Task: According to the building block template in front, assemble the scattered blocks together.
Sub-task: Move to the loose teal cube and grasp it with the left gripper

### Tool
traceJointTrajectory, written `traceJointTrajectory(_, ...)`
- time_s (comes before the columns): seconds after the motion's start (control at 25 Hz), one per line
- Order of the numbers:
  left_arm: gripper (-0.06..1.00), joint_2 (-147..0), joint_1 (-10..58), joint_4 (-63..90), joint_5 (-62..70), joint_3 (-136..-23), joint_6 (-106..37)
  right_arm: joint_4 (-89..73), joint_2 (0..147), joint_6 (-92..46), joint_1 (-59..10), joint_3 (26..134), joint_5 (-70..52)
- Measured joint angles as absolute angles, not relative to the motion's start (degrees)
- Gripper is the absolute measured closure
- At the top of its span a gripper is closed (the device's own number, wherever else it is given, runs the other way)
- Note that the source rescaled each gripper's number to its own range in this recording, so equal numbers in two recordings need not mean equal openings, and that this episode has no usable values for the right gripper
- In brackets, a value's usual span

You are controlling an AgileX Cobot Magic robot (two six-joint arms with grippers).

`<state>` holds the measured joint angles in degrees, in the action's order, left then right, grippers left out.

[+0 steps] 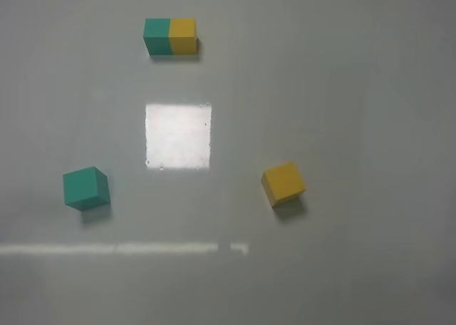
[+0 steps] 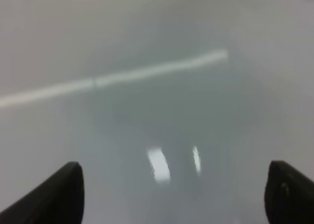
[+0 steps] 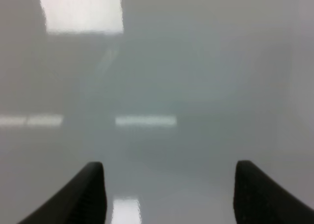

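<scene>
Nearest my lenses, the left gripper shows as two dark tips spread wide with only bare surface between them. The right gripper is less widely parted and holds nothing. Neither wrist view catches a block, and neither arm reaches into the high view.

I judge the task not yet begun. The building block template sits at the far side of the table, teal half on the left and yellow half on the right, joined flush. The teal cube lies on the left and the yellow cube on the right, well apart, with a bright square reflection between them. Both are turned askew to the template. Everything is left to do: grasp each cube, square it up, and press the two faces together, teal to the left.

Both cubes look plain and matte, with flat faces and crisp edges, and I see no studs or pegs. Whether they are wood, foam or plastic I cannot tell. The tabletop is smooth, pale grey and glossy enough to mirror a long light streak, so I expect the cubes to slide if nudged.
</scene>
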<state>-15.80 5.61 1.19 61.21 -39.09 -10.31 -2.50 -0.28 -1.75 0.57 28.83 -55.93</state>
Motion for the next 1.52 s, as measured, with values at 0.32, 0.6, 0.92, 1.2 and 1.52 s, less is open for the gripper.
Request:
traceJointTrajectory(0.32,0.23,-32.1,19.5,-12.0,66.1,-51.0,-10.4,-2.5,-0.3,-1.7,0.6,28.8,-55.9)
traceJointTrajectory(0.6,0.23,-46.3,33.5,-20.1,69.8,-59.7,-11.5,-2.5,-0.3,-1.7,0.6,28.8,-55.9)
traceJointTrajectory(0.92,0.23,-58.7,46.6,-24.2,69.8,-67.2,-14.6,-2.5,-0.3,-1.7,0.6,28.8,-55.9)
traceJointTrajectory(1.2,0.23,-65.3,51.3,-27.3,69.7,-67.8,-16.5,-2.5,-0.3,-1.7,0.6,28.8,-55.9)
traceJointTrajectory(1.52,0.23,-69.2,51.4,-30.9,69.8,-67.8,-16.6,-2.5,-0.3,-1.7,0.6,28.8,-55.9)
